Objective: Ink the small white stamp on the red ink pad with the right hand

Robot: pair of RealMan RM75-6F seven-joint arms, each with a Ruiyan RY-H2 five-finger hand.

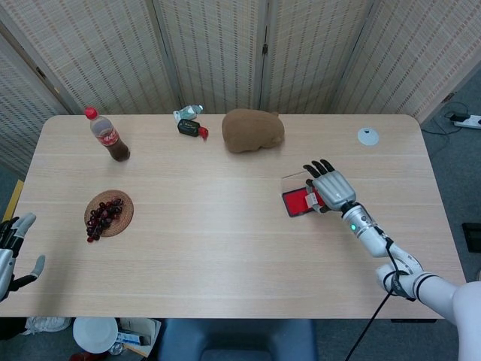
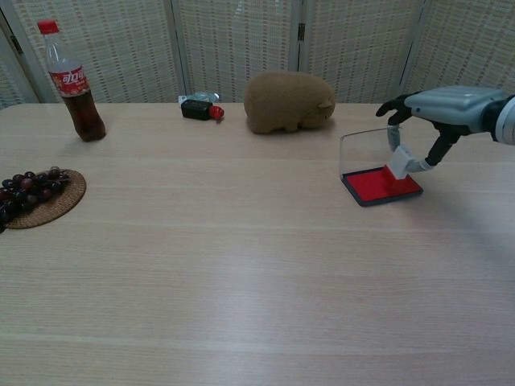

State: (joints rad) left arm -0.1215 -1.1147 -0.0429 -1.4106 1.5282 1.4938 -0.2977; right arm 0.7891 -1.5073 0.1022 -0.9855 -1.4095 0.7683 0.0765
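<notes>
Right hand (image 2: 434, 112) held palm-down over the right part of the red ink pad (image 2: 378, 185), forearm reaching in from the right edge of the table (image 2: 241, 265); thumb and a finger pinch the small white stamp (image 2: 400, 163), other fingers extended forward; stamp tilted, lower end on or just above the red surface, contact cannot be told. Left hand (image 1: 9, 252) at the table's near-left edge, fingers apart, holding nothing.

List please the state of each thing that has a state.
Red ink pad: clear lid open, upright.
Small white stamp: held tilted, on the pad.
Cola bottle: capped, upright.
Right hand: pinches the stamp.
Left hand: holds nothing, fingers apart.
</notes>
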